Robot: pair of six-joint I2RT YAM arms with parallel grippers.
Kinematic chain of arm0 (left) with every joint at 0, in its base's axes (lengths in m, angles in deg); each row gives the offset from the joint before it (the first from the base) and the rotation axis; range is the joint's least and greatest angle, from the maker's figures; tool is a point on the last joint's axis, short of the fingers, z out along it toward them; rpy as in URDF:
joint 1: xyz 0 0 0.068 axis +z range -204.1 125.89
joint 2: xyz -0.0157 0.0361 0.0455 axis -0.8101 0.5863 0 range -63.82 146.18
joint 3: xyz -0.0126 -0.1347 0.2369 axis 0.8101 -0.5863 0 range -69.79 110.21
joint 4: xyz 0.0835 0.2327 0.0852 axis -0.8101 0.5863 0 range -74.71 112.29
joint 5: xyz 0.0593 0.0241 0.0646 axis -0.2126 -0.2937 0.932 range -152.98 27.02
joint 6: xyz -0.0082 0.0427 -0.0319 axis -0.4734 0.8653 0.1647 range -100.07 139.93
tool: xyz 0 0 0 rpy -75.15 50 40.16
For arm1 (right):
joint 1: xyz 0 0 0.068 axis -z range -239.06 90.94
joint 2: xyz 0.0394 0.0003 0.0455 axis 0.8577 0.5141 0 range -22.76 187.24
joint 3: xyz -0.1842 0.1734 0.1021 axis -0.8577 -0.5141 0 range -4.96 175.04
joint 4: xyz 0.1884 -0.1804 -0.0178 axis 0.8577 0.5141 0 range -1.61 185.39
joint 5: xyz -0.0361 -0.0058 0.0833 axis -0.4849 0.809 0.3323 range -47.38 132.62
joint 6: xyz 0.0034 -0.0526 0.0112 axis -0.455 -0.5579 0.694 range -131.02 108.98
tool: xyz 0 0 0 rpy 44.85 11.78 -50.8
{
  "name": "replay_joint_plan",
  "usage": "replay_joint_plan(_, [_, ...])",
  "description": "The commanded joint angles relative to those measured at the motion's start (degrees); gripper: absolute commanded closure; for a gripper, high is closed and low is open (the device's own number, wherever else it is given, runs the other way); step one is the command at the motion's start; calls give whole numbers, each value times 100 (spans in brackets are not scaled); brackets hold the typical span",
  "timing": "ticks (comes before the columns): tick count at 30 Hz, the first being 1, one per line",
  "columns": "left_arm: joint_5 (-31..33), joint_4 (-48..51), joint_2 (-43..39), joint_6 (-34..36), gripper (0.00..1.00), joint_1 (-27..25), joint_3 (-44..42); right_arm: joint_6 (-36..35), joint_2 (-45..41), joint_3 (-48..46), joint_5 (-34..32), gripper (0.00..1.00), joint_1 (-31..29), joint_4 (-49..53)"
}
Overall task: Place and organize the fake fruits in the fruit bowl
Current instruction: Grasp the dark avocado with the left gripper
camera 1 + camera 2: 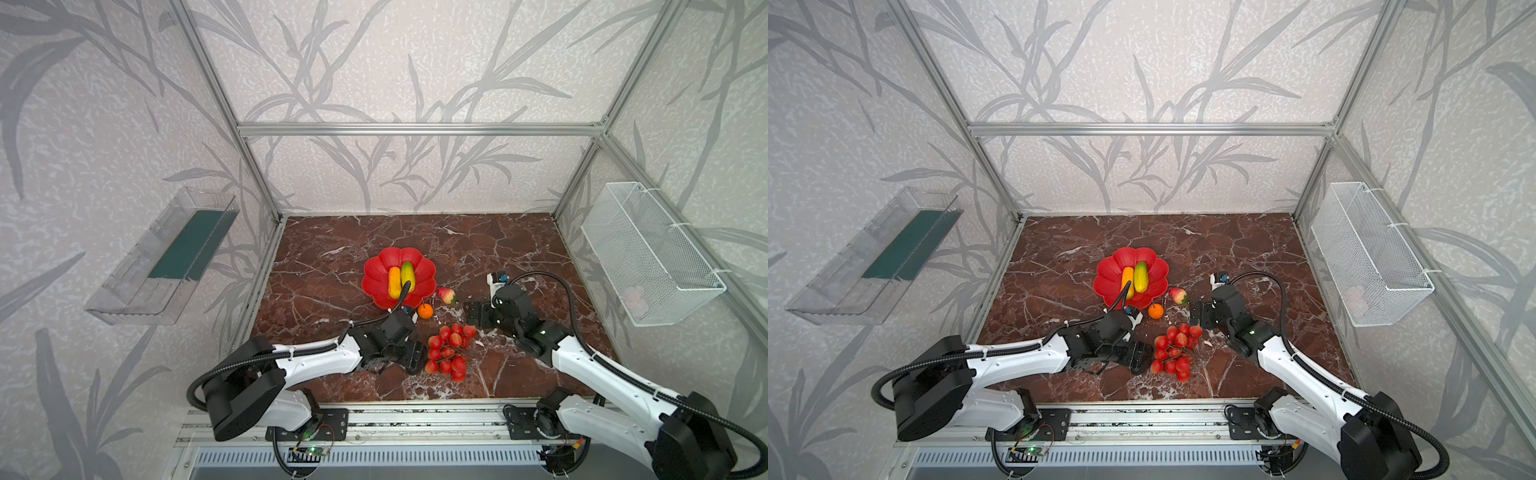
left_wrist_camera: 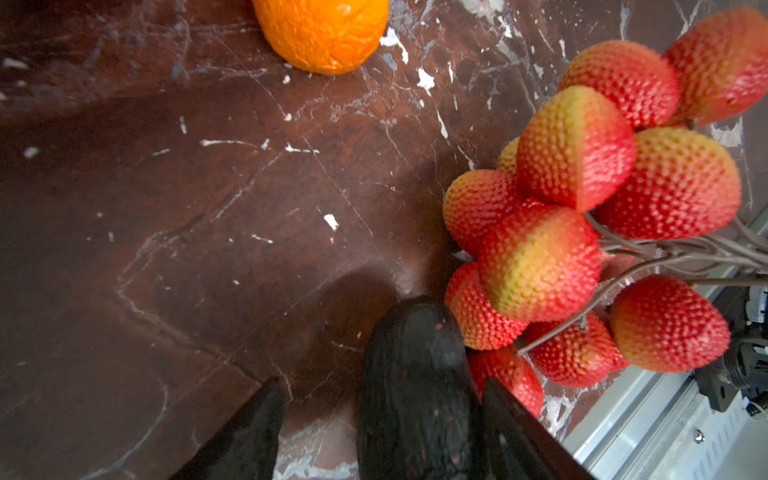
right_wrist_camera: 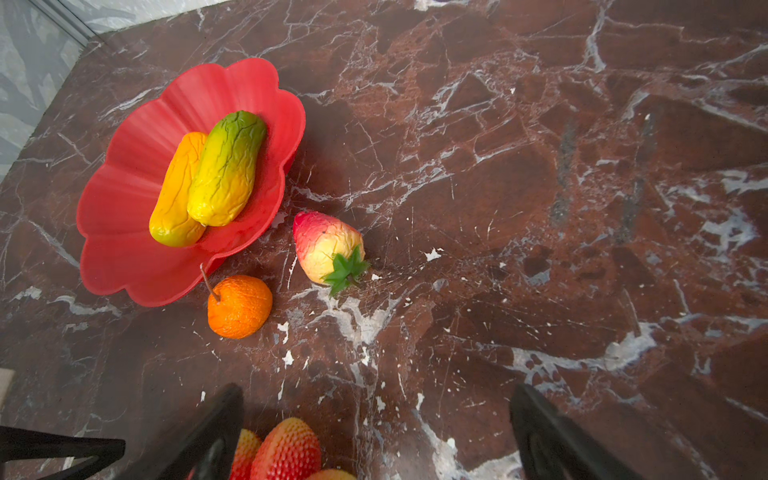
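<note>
Red-brown marble tabletop (image 1: pixel 498 257) carries everything. An orange-yellow mango (image 1: pixel 394 282) and a yellow-green mango (image 1: pixel 408 272) lie side by side in the fruit bowl (image 1: pixel 376 274), leaving room around them. The strawberry (image 1: pixel 446 295) and tangerine (image 1: pixel 425 311) wait just beside its near-right rim. The left gripper (image 2: pixel 381 384) straddles the dark avocado (image 2: pixel 415 395), jaws partly parted with a gap on one side, probably lining up a grasp beside the lychee-like bunch (image 1: pixel 449 353). The right gripper (image 3: pixel 377 388) hovers wide and empty.
</note>
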Motion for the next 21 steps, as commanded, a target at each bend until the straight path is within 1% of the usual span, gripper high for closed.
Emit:
replay_joint_plan(1, [-51,20,267,62,32,-54,177,43,-176,6,-90,1,21,44])
replay_joint_plan(4, [-151,-4,453,34,46,-85,235,46,-224,-22,-121,1,21,47])
replay_joint_plan(6, [-146,-32,468,-6,54,-98,215,52,-234,-33,-132,1,24,51])
replay_joint_plan(9, [19,112,287,-22,61,-98,188,49,-234,-30,-148,1,22,52])
replay_joint_plan(12, [386,485,-190,102,62,-82,194,41,-216,-17,-148,1,20,25])
replay_joint_plan(14, [1006,968,-643,56,62,-72,300,22,-182,-4,-139,1,20,10])
replay_joint_plan(16, [1547,1167,-1113,269,62,-25,341,22,-134,5,-125,1,22,-1])
replay_joint_plan(17, [1762,1230,-1362,406,62,50,362,18,-112,13,-114,1,20,-15])
replay_joint_plan(19, [1988,1159,-1750,694,59,318,386,40,-64,2,-91,1,27,-42])
replay_joint_plan(21, [1957,1007,-1978,882,58,795,436,68,-11,-25,-64,1,35,-104])
